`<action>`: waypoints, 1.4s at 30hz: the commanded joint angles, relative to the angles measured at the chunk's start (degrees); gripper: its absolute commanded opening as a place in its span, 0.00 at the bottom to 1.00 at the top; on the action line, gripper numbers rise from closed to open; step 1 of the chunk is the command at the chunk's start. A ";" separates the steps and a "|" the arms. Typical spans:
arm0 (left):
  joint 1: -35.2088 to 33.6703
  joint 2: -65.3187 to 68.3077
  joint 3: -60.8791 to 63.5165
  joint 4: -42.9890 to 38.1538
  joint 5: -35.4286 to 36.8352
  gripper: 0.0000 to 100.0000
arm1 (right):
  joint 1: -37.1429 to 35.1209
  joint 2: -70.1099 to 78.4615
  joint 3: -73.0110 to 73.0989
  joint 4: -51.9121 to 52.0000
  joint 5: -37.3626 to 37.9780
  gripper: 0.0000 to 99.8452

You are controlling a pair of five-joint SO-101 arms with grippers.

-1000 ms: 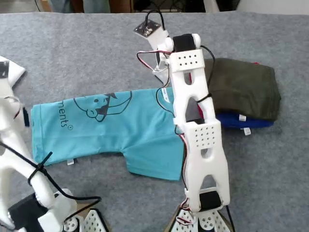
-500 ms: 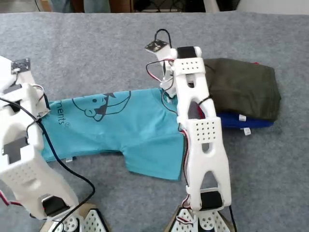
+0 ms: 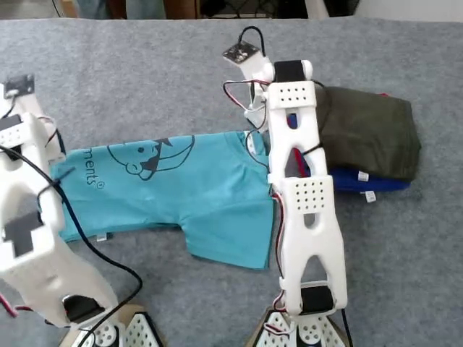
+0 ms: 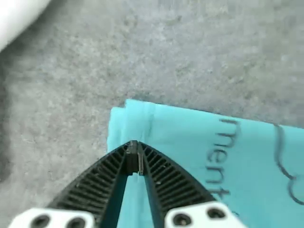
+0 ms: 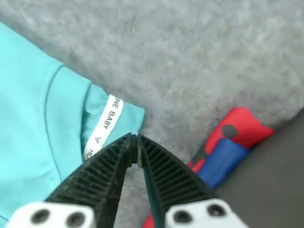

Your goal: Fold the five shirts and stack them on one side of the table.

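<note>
Left gripper (image 4: pixel 133 159): we see fingers closed tip to tip over hem end of teal shirt (image 3: pixel 181 188), near dark lettering (image 4: pixel 219 148). Right gripper (image 5: pixel 133 145): fingers closed at collar, tips beside white neck label (image 5: pixel 102 126). We find teal shirt spread mid-tabletop (image 3: pixel 130 72), with olive shirt (image 3: pixel 369 134) stacked on blue shirt (image 3: pixel 358 181) near right edge.

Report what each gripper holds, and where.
Cannot tell: left gripper shut at the hem of the teal shirt, right gripper shut at its collar.
</note>
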State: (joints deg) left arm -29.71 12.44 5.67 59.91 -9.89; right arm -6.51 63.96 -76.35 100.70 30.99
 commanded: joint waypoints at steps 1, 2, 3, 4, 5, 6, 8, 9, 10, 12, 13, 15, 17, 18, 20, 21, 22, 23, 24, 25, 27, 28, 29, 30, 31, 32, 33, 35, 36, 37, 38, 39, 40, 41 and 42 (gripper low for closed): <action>4.26 -12.40 1.80 2.81 -1.76 0.03 | -2.29 -5.85 -1.89 0.62 0.09 0.01; 4.88 -15.30 2.95 3.43 -2.02 0.03 | -2.64 -7.78 -0.66 0.62 0.18 0.01; 5.14 -18.20 4.00 3.87 -2.02 0.03 | -2.90 -10.15 1.01 0.62 0.18 0.01; 5.05 -21.10 5.41 3.87 -1.85 0.03 | -3.16 -12.88 3.30 0.62 0.35 0.01; 4.53 -23.65 7.16 3.87 -1.85 0.03 | -3.52 -15.87 5.85 0.62 0.62 0.01; 3.74 -26.29 9.27 3.87 -1.85 0.03 | -4.04 -19.38 9.01 0.62 1.93 0.01; 2.07 -30.95 14.37 3.25 -1.93 0.03 | -5.10 -27.12 17.54 0.62 5.45 0.01; 0.75 -33.05 17.27 2.64 -1.93 0.03 | -5.80 -31.34 22.46 0.53 7.47 0.01; -0.75 -34.90 20.44 1.58 -2.02 0.03 | -6.51 -35.38 27.56 0.53 9.85 0.01; -3.82 -38.42 27.38 -1.67 -2.02 0.03 | -8.09 -43.74 38.20 0.53 14.33 0.02; -5.49 -40.09 30.90 -3.52 -2.02 0.03 | -8.79 -47.60 43.38 0.44 16.09 0.02; -8.66 -42.90 37.49 -7.65 -2.02 0.03 | -9.76 -55.34 53.93 -0.62 18.90 0.06; -10.51 -44.66 43.21 -11.96 -1.93 0.03 | -10.81 -62.81 63.96 -1.67 22.24 0.13; -10.68 -45.19 45.93 -14.51 -1.85 0.03 | -11.69 -66.68 68.97 -1.93 24.00 0.18; -10.59 -45.19 49.54 -18.99 -1.49 0.03 | -13.98 -74.07 78.55 -2.37 25.85 0.24; -10.24 -45.19 50.68 -21.10 -1.41 0.03 | -15.56 -77.67 83.03 -2.81 26.11 0.26; -9.98 -45.10 51.74 -23.03 -0.88 0.03 | -17.05 -81.45 87.52 -3.25 26.20 0.25; -9.80 -45.10 52.62 -24.70 0.44 0.03 | -18.81 -84.97 92.09 -3.78 26.29 0.25; -9.45 -45.10 53.41 -26.11 2.11 0.03 | -20.75 -88.31 96.57 -4.57 26.29 0.24; -9.45 -45.10 54.20 -27.34 3.87 0.03 | -22.95 -91.38 101.05 -5.36 26.29 0.24; -9.45 -45.10 55.69 -28.57 7.03 0.03 | -26.99 -96.57 109.58 -7.82 26.02 0.25; -9.54 -45.10 55.87 -28.22 8.00 0.03 | -28.66 -98.33 113.27 -9.14 25.93 0.25; -9.71 -45.63 56.04 -27.43 8.70 0.03 | -30.24 -99.56 116.70 -10.29 25.14 0.25; -9.80 -45.63 56.04 -26.81 9.05 0.03 | -31.65 -100.26 119.87 -11.87 24.18 0.26; -9.89 -45.54 56.04 -26.64 8.97 0.03 | -32.88 -100.53 122.59 -13.27 23.38 0.26; -9.89 -45.45 56.31 -26.55 8.97 0.03 | -33.93 -100.53 124.79 -14.77 23.03 0.27; -9.89 -45.63 56.48 -26.11 8.97 0.03 | -34.81 -100.53 126.99 -16.88 22.68 0.27; -9.98 -45.63 56.13 -24.53 8.97 0.03 | -35.69 -100.44 130.86 -22.68 21.89 0.27; -9.98 -45.63 56.04 -24.53 8.97 0.03 | -35.87 -100.44 132.53 -25.49 21.54 0.27; -9.98 -45.63 56.13 -24.70 8.97 0.03 | -35.87 -100.44 134.02 -27.69 21.54 0.27; -9.98 -45.54 56.13 -24.70 8.97 0.03 | -35.87 -100.44 135.25 -29.45 21.54 0.27; -9.89 -45.36 56.04 -24.70 8.97 0.03 | -35.69 -100.44 136.31 -30.51 21.54 0.27; -9.89 -45.36 56.04 -24.70 8.97 0.03 | -35.69 -100.44 137.19 -31.30 21.27 0.27; -9.89 -45.36 56.04 -24.70 8.97 0.03 | -35.69 -100.44 137.71 -31.82 20.84 0.27; -9.89 -45.45 56.04 -24.70 8.97 0.03 | -35.78 -100.44 138.07 -32.09 20.75 0.27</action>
State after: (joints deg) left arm -39.65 -31.52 62.37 34.95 -1.54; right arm -41.58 -35.21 60.88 70.81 52.53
